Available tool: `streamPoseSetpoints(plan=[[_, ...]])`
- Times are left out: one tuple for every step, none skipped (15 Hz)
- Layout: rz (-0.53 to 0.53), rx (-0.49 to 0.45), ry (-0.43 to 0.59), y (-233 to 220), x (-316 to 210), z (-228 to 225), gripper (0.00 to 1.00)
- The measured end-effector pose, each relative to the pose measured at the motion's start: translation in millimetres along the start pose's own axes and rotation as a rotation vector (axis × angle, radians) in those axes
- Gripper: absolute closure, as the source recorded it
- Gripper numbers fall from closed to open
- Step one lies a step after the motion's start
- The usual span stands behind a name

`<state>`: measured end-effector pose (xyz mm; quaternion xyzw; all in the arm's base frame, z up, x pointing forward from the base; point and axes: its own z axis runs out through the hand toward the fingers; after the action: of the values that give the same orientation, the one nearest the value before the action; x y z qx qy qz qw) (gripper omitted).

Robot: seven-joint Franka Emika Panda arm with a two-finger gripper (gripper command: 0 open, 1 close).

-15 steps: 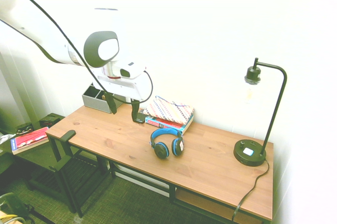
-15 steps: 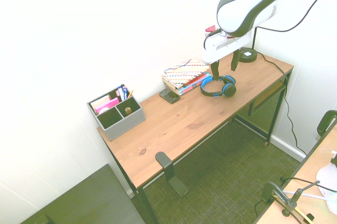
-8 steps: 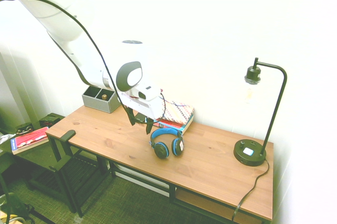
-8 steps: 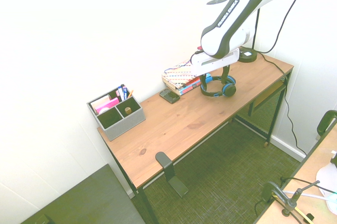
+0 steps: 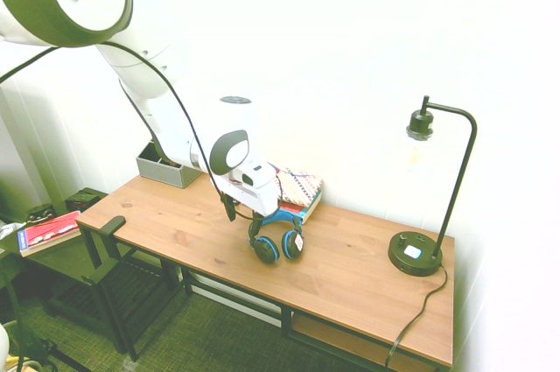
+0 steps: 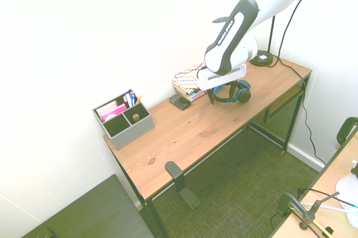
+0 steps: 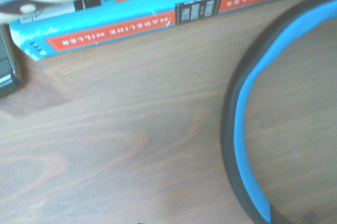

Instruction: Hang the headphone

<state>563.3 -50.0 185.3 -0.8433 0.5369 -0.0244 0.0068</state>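
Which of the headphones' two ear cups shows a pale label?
The ear cup nearer the desk lamp, its label facing the first exterior view. The other ear cup, nearer the desk organizer, shows none.

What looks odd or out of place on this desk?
Nothing looks spilled or broken. The pouch lies a little askew on the books, and the headphones lie flat on the desk, not hung up.

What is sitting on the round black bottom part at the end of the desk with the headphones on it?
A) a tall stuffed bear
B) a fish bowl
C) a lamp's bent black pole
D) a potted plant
C: a black pole rises from the round base, bends over at the top and carries the lamp's bulb holder.
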Motion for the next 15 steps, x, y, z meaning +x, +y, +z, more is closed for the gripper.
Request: streamPoseSetpoints(plan=[[0.002,0.003,0.002,-2.6,2.8,4.6,1.00],[0.002,0.002,0.000,-5.2,4.7,9.8,1.00],[0.001,0.003,-0.003,-8.0,6.0,14.7,1.00],[-0.003,0.005,-0.004,-11.5,8.0,18.2,1.00],[-0.005,0.008,-0.001,-14.8,10.8,19.4,1.00],[-0.005,0.010,0.000,-16.2,13.5,20.3,1.00],[-0.004,0.012,-0.002,-17.1,15.7,21.4,1.00],[-0.004,0.013,-0.004,-17.9,17.6,22.3,1.00],[-0.003,0.016,-0.006,-19.6,19.4,22.7,1.00],[-0.003,0.018,-0.007,-21.3,21.7,22.4,1.00],[-0.003,0.015,-0.008,-22.3,24.0,22.9,1.00],[-0.004,0.013,-0.009,-22.6,25.8,24.2,1.00],[-0.004,0.012,-0.011,-22.7,27.2,26.1,1.00],[-0.001,0.013,-0.011,-23.4,29.1,26.4,1.00],[0.002,0.014,-0.013,-24.0,29.7,26.7,1.00]])
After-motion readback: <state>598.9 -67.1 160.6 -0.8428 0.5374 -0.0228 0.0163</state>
